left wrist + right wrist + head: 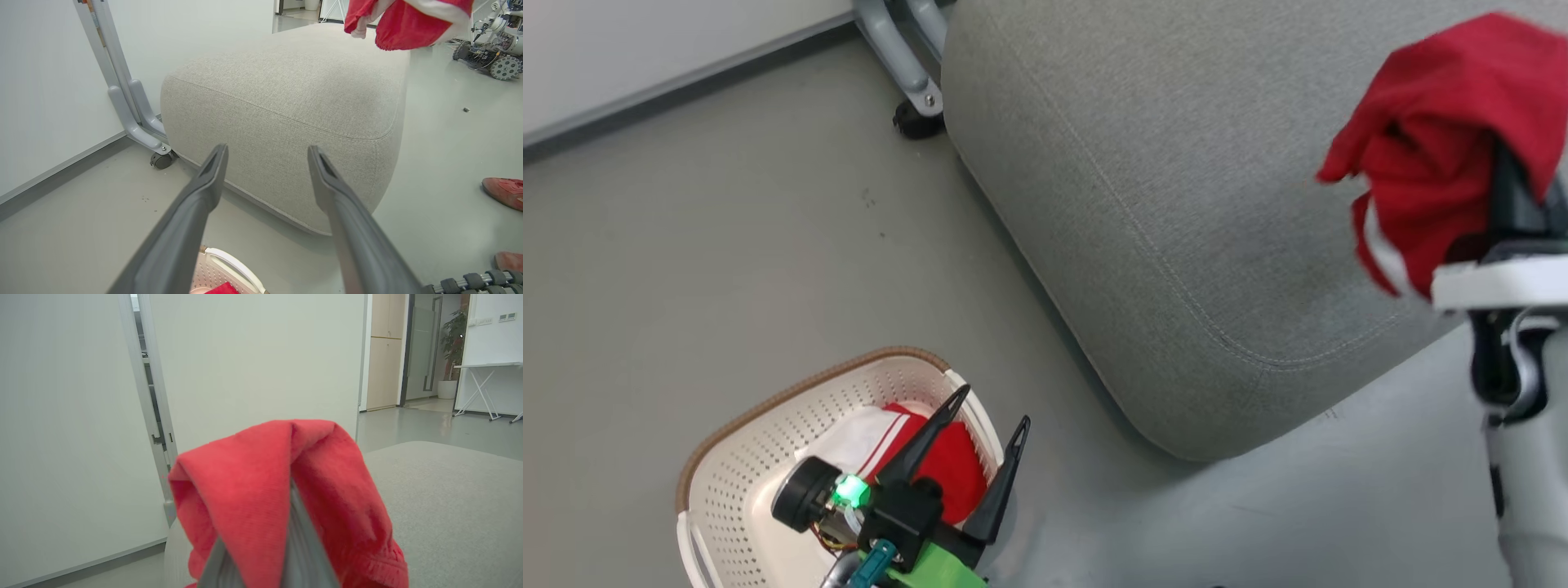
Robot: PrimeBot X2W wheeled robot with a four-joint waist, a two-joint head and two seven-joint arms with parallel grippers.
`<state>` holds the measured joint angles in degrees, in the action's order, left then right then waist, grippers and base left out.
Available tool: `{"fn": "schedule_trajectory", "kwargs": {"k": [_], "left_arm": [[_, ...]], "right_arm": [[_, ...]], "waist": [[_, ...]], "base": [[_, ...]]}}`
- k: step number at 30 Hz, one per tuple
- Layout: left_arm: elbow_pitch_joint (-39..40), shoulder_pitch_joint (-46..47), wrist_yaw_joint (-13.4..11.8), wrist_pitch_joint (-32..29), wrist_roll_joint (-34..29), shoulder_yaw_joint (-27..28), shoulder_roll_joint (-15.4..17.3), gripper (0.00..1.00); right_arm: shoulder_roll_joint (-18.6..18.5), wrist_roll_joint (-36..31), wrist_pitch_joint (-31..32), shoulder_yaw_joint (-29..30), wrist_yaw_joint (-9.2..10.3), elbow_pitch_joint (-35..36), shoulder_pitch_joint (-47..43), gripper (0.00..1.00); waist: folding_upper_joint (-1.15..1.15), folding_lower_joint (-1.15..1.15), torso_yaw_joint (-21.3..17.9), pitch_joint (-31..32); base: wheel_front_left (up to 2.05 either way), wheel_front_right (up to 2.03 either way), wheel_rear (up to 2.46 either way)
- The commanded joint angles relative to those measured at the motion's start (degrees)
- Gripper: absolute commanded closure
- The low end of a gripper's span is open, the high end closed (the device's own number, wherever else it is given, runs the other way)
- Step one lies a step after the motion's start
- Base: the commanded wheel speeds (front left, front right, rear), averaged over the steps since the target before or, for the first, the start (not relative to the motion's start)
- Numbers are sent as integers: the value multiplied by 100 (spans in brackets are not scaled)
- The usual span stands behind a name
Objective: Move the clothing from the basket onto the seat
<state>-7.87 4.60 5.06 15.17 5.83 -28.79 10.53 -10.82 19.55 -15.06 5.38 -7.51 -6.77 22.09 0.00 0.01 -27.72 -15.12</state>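
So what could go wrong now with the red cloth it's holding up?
The red garment is draped over the right gripper, so it might cling when the jaws open. It hangs near the edge of the seat, so it could slide off onto the floor.

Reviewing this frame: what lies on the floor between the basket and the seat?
Nothing: in the head view the floor between the basket and the seat is bare. The left gripper hangs open above the basket's rim.
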Motion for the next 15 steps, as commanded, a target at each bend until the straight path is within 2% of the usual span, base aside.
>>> {"fn": "schedule_trajectory", "kwargs": {"k": [1, 7, 10, 15], "left_arm": [[28, 196, 37, -4, -78, 7, 92, 0], [231, 646, 39, -21, -134, 93, 231, 0], [312, 806, 55, -33, -179, 97, 279, 0], [356, 953, 33, -70, -241, 59, 325, 0]], "right_arm": [[-44, 114, -16, 129, 4, -178, 373, 100], [-612, 334, -17, 499, 2, -1373, 2225, 100], [-857, 321, -17, 520, 2, -1884, 2821, 100], [-996, 362, -17, 476, 2, -2710, 3363, 100]], "waist": [[0, -1, 553, -832], [0, -1, 820, -1783], [0, -1, 915, -2097], [0, -1, 1038, -2431]], "base": [[0, 0, 0], [0, 0, 0], [0, 0, 0], [0, 0, 0]]}}
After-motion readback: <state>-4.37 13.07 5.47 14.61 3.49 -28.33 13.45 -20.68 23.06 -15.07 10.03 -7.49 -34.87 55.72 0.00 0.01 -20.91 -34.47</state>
